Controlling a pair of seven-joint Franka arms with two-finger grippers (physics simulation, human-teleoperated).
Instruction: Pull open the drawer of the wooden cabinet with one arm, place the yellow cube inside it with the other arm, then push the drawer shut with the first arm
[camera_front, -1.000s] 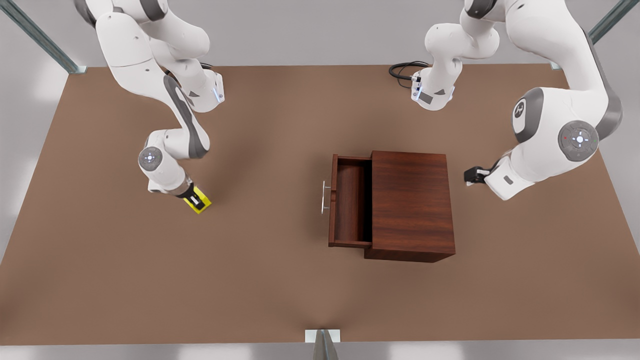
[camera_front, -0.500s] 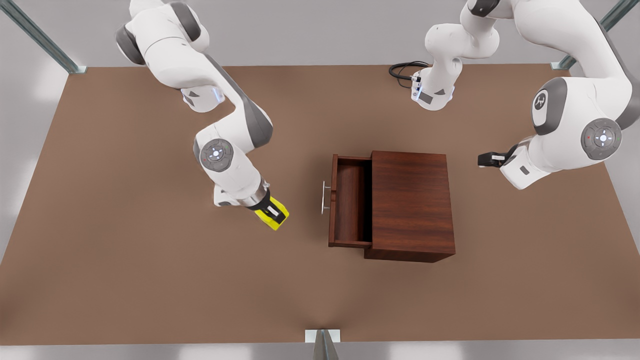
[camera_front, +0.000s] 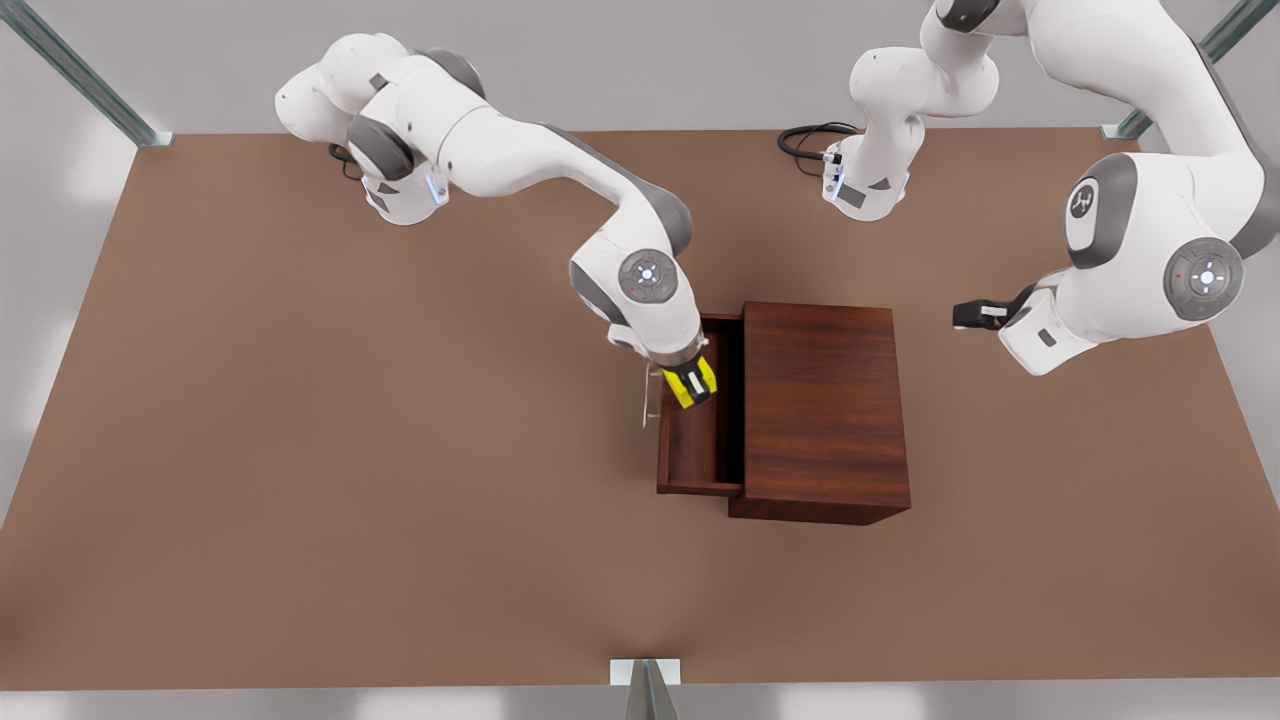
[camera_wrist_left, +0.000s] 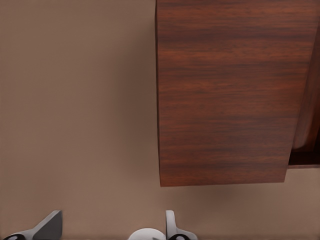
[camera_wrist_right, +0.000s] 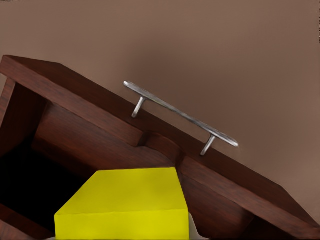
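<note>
The wooden cabinet (camera_front: 825, 410) stands right of the table's middle, and the left wrist view shows its top (camera_wrist_left: 230, 90). Its drawer (camera_front: 700, 450) is pulled out toward the front view's left, silver handle (camera_front: 650, 400) foremost. My right gripper (camera_front: 690, 385) is shut on the yellow cube (camera_front: 706, 377) and holds it over the open drawer, just behind the handle. From the right wrist, the cube (camera_wrist_right: 122, 202) hangs above the drawer cavity (camera_wrist_right: 30, 175) with the handle (camera_wrist_right: 180, 117) beyond. My left gripper (camera_front: 965, 315) waits open beside the cabinet's far side, its fingers (camera_wrist_left: 47, 225) wide apart.
Both arm bases (camera_front: 865, 190) stand at the table's back edge, with a black cable (camera_front: 805, 140) coiled beside one. A metal post (camera_front: 645, 685) rises at the front edge. Bare brown tabletop (camera_front: 350, 500) spreads across the front view's left half.
My right arm swung from the front view's left across the table, carrying the yellow cube to above the open drawer. My left gripper drew back slightly from the cabinet and rose a little.
</note>
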